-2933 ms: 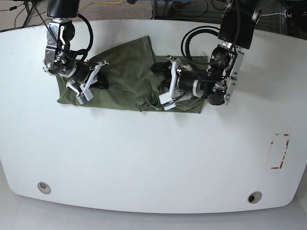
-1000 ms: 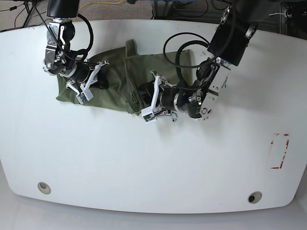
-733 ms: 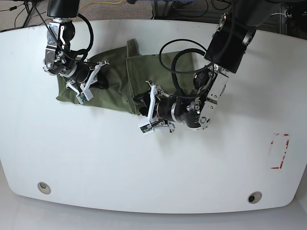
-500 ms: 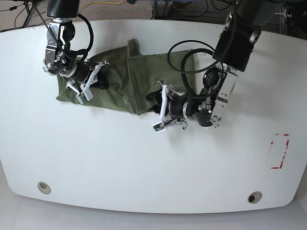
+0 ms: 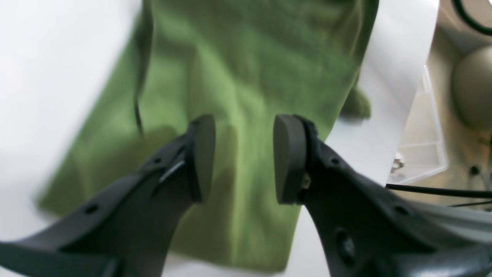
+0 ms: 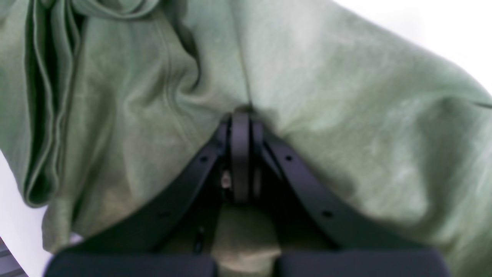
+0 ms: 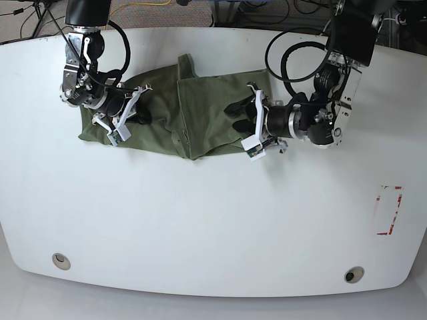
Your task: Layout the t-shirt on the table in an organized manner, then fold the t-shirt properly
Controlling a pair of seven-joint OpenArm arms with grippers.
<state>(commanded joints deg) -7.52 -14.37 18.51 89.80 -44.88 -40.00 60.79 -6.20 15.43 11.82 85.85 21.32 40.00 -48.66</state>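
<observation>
The olive-green t-shirt [image 7: 200, 110] lies rumpled at the far left-middle of the white table [image 7: 200, 220], with a fold ridge down its middle. My right gripper [image 7: 137, 110] is at the shirt's left part. In the right wrist view this gripper [image 6: 240, 150] is shut on a pinch of the shirt [image 6: 346, 115]. My left gripper [image 7: 245, 127] sits at the shirt's right edge. In the left wrist view this gripper [image 5: 243, 154] is open and empty, just above the shirt [image 5: 246, 57].
Two round metal grommets [image 7: 61, 261] [image 7: 353, 274] sit near the table's front edge. A red tape rectangle [image 7: 389, 210] is at the right. Black cable loops [image 7: 293, 50] hang by the left arm. Cables and floor lie beyond the far edge.
My left gripper swept left across the shirt's right part, then drew back right to the shirt's right edge. That part now lies flatter. My right gripper has stayed put.
</observation>
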